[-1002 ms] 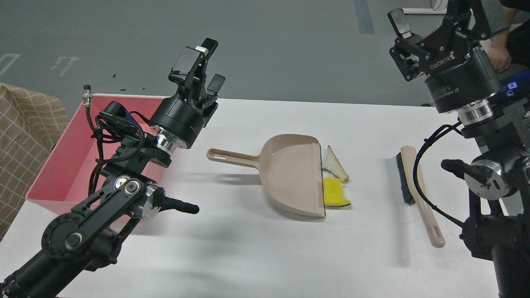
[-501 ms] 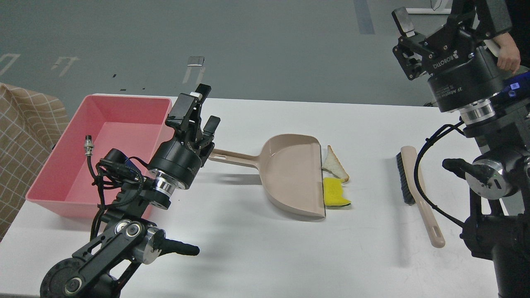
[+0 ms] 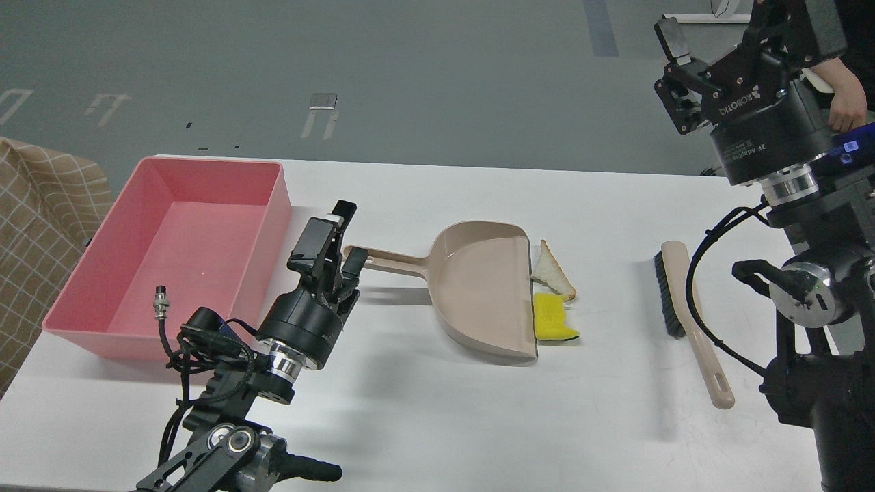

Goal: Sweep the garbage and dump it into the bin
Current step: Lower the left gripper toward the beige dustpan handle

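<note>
The left claw (image 3: 340,236) hovers with fingers apart at the tip of the one beige plastic dustpan (image 3: 478,290) handle; the right claw (image 3: 673,75) is raised high, its spread unclear; two garbage pieces lie on the white desk (image 3: 437,410) against the pan's lip, one triangular bread slice (image 3: 551,272) and one notched yellow sponge (image 3: 552,319); one bristled brush (image 3: 690,321) lies rightward; one pink rectangular bin (image 3: 171,253) sits left.

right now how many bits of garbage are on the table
2. The bread slice lies just past the dustpan lip, on its far end; the yellow sponge lies beside it, nearer the camera, also at the lip. None seems hidden.
</note>
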Controlling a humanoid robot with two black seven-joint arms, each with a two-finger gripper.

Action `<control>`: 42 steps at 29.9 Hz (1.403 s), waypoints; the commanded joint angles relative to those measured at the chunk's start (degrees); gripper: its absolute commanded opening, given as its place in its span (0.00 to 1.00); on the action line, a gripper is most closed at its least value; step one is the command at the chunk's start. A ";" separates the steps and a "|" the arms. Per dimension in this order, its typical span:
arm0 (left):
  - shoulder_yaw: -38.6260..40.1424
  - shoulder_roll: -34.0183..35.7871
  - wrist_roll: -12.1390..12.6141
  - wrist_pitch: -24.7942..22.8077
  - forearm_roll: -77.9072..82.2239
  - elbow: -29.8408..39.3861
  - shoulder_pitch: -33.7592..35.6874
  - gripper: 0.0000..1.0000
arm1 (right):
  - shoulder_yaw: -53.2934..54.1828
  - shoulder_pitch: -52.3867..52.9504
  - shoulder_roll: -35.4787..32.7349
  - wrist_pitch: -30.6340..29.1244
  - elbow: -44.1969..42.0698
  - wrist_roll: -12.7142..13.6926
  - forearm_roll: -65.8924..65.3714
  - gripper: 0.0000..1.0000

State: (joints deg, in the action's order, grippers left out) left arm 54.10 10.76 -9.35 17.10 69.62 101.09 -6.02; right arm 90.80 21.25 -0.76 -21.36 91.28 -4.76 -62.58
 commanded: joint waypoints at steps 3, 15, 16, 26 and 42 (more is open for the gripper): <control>-2.15 -0.13 0.39 0.22 1.48 -0.01 -0.74 0.99 | 0.08 0.02 0.14 0.00 -0.49 0.01 0.00 1.00; -3.48 -3.73 0.65 0.48 4.64 -4.13 -2.16 0.99 | 0.43 0.10 0.14 0.00 -0.40 0.01 0.00 1.00; -3.48 -3.73 0.65 0.48 4.64 -5.62 -1.54 0.99 | 0.43 0.10 0.23 0.00 -0.40 0.01 0.00 1.00; -4.88 -3.56 0.65 3.64 4.64 -12.84 2.07 0.99 | 0.61 0.10 0.23 0.00 -0.40 0.01 0.00 1.00; -5.23 -4.61 0.65 4.35 4.55 -16.97 5.66 0.99 | 1.40 0.10 0.23 0.00 -0.40 0.01 0.00 1.00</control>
State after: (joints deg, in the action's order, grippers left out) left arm 48.91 6.88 -8.70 21.44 74.21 85.74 -1.80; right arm 92.15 21.30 -0.53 -21.35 90.88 -4.75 -62.58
